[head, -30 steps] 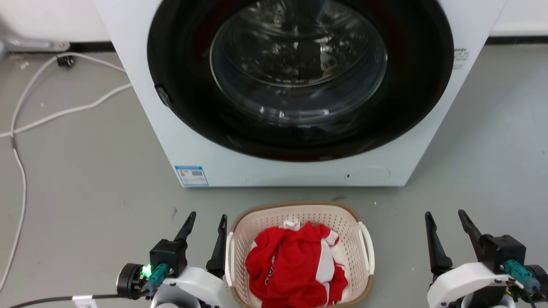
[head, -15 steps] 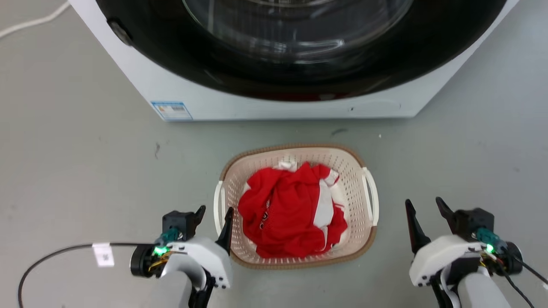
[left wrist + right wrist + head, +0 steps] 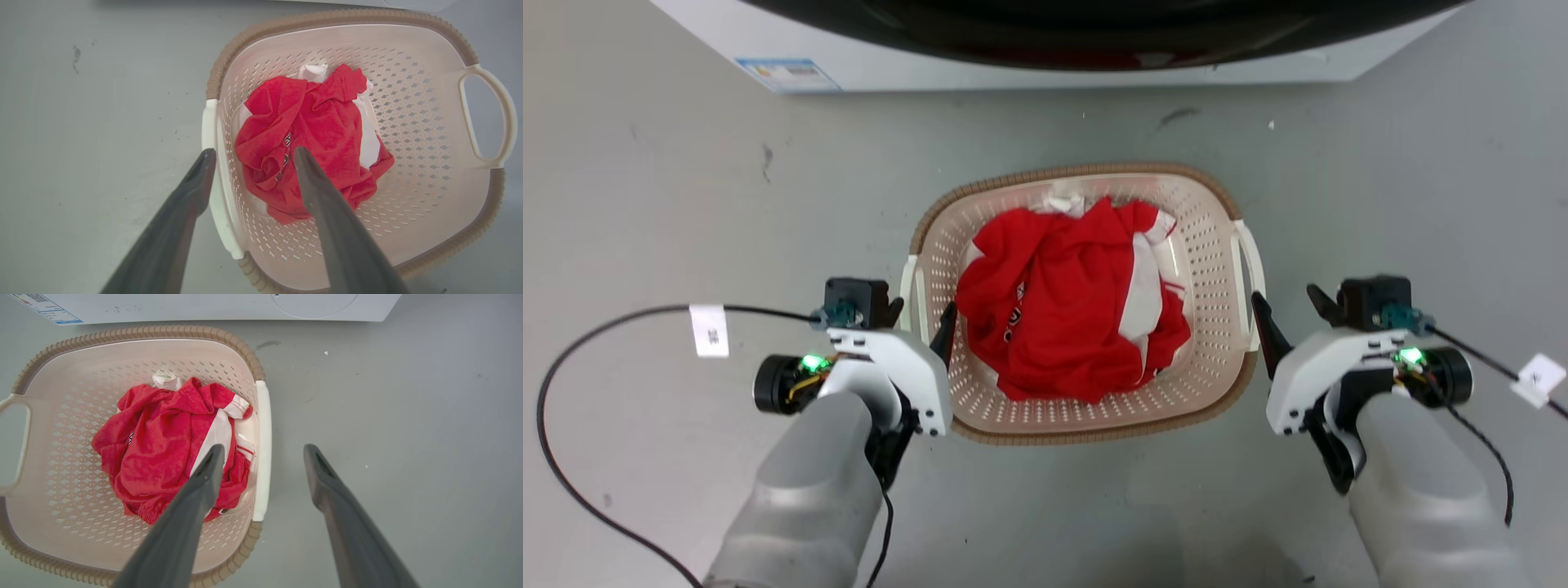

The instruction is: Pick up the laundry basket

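Position as you have it in the head view: the laundry basket (image 3: pixel 1213 269) stands on the grey floor (image 3: pixel 645 204) at the middle of the frame. The white base of the washer (image 3: pixel 1013 69) runs along the top edge, apart from the basket's brown rim. A crumpled red and white garment (image 3: pixel 1062 310) lies inside, bunched over the middle of the perforated bottom. Your left gripper (image 3: pixel 923 306) sits at the middle left of that frame, right beside the basket's left side. Your right gripper (image 3: pixel 1283 292) sits at the middle right, at the basket's other side.

In the left wrist view you see that gripper spread apart. One dark finger (image 3: pixel 192 196) is over the floor just outside the white left handle (image 3: pixel 216 196). The other is over the garment inside the basket, so the handle lies between the two. You cannot tell from these frames whether either finger touches the plastic. The right wrist view gives you the mirror of it. The right gripper is likewise spread, with the white right handle (image 3: pixel 263 449) between a finger over the garment and a finger over bare floor. Neither gripper has anything clamped.

A black cable (image 3: pixel 645 310) with a white tag (image 3: pixel 709 330) loops across the floor at the lower left of the head view.
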